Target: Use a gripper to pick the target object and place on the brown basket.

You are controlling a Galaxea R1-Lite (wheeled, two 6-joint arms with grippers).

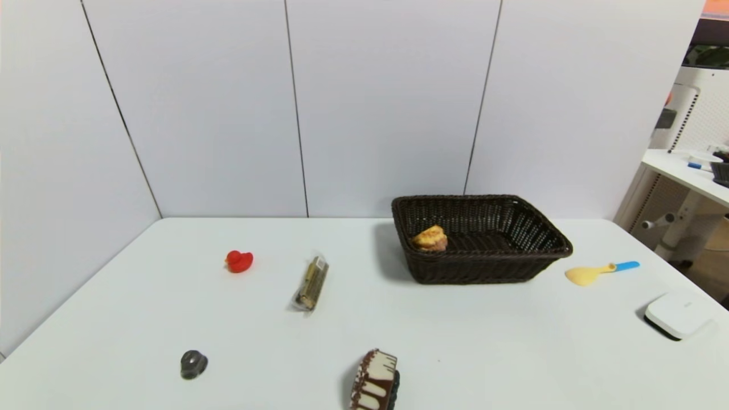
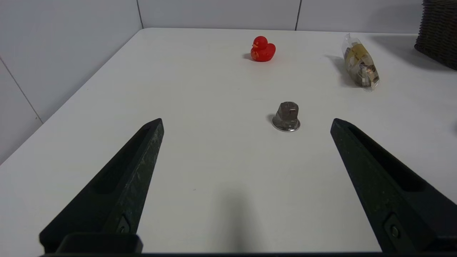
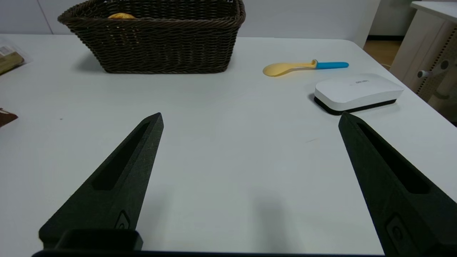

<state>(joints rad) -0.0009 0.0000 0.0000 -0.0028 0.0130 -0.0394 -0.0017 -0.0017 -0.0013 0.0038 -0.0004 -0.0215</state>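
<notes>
One white tabletop (image 1: 353, 307) carries everything here, set against pale wall panels. The brown basket (image 1: 484, 265) is the biggest item on it, standing toward the far side, right of centre. The cream puff (image 1: 430, 238) lies inside the basket, against its left inner wall near the front corner; from the right wrist view only its top (image 3: 121, 15) peeks over the woven rim (image 3: 153, 21).

Next in size, a white box with a dark base (image 1: 679, 315) sits near the tabletop's right edge, and a chocolate-and-white striped cake slice (image 1: 374, 381) stands at the near edge, about centre. A wrapped snack bar (image 1: 311, 283) lies left of the basket, well apart from it. A yellow spoon with a blue handle (image 1: 601, 273) rests just right of the basket. A red rubber duck (image 1: 238, 261) sits farther left, and a small grey metal cap (image 1: 193, 364) is nearer on the left.

The left gripper (image 2: 246, 123) hovers low over the near left tabletop, jaws spread wide and holding nothing. The right gripper (image 3: 250, 117) hovers over the near right side, jaws likewise wide apart and empty.
</notes>
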